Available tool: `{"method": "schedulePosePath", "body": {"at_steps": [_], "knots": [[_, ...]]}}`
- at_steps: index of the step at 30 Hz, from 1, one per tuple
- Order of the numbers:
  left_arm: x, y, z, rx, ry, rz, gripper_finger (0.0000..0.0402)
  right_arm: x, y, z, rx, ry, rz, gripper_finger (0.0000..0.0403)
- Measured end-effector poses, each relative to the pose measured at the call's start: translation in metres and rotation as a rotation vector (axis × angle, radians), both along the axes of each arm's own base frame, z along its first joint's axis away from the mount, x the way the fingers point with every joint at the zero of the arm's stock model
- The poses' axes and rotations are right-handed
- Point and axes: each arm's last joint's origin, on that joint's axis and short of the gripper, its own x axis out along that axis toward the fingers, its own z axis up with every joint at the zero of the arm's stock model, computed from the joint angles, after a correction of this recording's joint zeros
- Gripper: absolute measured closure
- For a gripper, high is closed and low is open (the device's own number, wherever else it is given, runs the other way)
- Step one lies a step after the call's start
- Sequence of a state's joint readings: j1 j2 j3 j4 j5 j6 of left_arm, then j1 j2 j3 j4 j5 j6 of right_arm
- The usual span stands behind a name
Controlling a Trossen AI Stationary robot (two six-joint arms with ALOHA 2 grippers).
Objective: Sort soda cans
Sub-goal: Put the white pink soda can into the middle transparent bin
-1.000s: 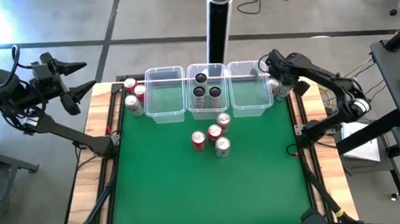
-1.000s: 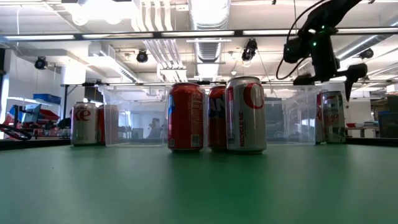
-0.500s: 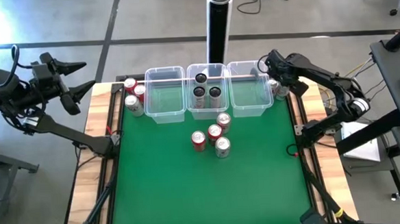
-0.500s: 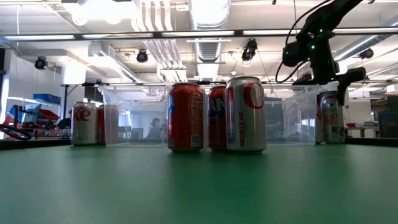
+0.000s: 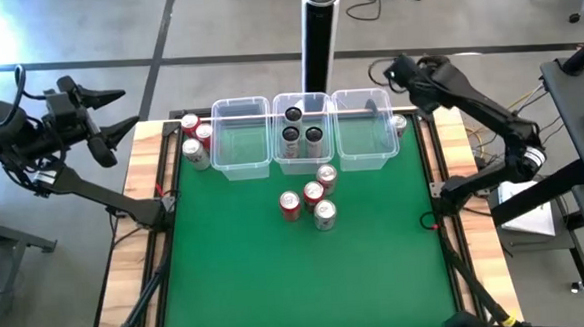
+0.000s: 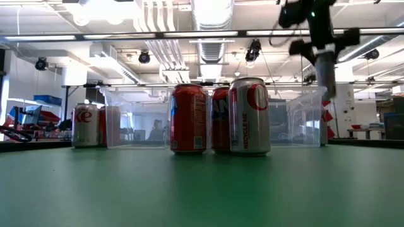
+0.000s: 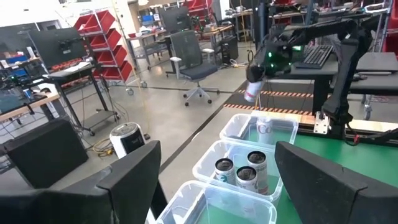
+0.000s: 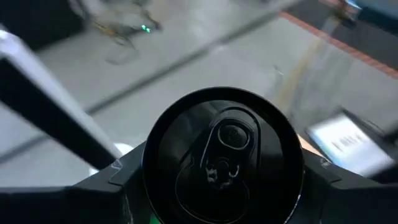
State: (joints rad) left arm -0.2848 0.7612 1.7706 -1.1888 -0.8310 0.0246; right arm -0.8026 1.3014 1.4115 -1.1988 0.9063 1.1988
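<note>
My right gripper (image 5: pixel 405 74) hangs high over the far right corner, shut on a silver-white soda can (image 7: pixel 252 89); the right wrist view shows its top (image 8: pixel 224 155). Another silver-white can (image 5: pixel 398 125) stands beside the right clear bin (image 5: pixel 367 155). Three silver-white cans (image 5: pixel 292 133) with black tops stand in the middle bin (image 5: pixel 303 161). The left bin (image 5: pixel 242 166) holds nothing. Several red and silver-white cans (image 5: pixel 314 194) stand on the green mat, and three more (image 5: pixel 195 139) left of the bins. My left gripper (image 5: pixel 114 115) waits open beyond the table's far left corner. My right gripper pinches the silver-white can between its two fingers (image 8: pixel 124 183), which reach down along the can's opposite sides (image 8: pixel 152 186) from above. The can's top faces up toward the wrist. The can hangs below the gripper (image 6: pixel 326 68), lifted clear of table and bins.
A tall black-and-silver post (image 5: pixel 319 37) stands just behind the middle bin. Wooden table borders (image 5: pixel 142 201) run along both sides of the green mat (image 5: pixel 298 273), whose near half lies bare. The room beyond shows chairs and red shelves.
My right gripper first sank onto a silver-white can beside the right bin, took hold of it, then rose steeply and shifted toward the far edge. The can has been lifted clear of the table; its neighbour stays in place.
</note>
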Motion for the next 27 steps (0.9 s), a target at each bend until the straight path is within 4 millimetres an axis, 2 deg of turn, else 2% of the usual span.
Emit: {"method": "schedulePosePath", "body": {"at_steps": [8,11,13,16,20,27], "knots": [[0.001,0.0,0.006,-0.002,-0.053,-0.003,0.0102,0.057,0.001,0.068,-0.258,0.031,0.4,0.0156],[0.001,0.0,0.006,-0.004,-0.058,-0.002,0.0102,0.082,0.009,0.082,-0.337,0.044,0.638,0.0155],[0.001,0.0,0.006,-0.012,-0.064,-0.001,0.0102,0.095,0.016,0.085,-0.36,0.006,0.801,0.0155],[0.001,0.0,0.008,-0.036,-0.091,0.001,0.0102,0.113,0.025,0.077,-0.319,-0.031,0.975,0.0154],[0.001,0.0,0.008,-0.054,-0.108,0.003,0.0102,0.136,0.031,0.055,-0.187,-0.055,1.147,0.0154],[0.002,-0.001,0.01,-0.081,-0.136,0.005,0.0102,0.165,0.022,0.012,0.012,-0.027,1.185,0.0154]]}}
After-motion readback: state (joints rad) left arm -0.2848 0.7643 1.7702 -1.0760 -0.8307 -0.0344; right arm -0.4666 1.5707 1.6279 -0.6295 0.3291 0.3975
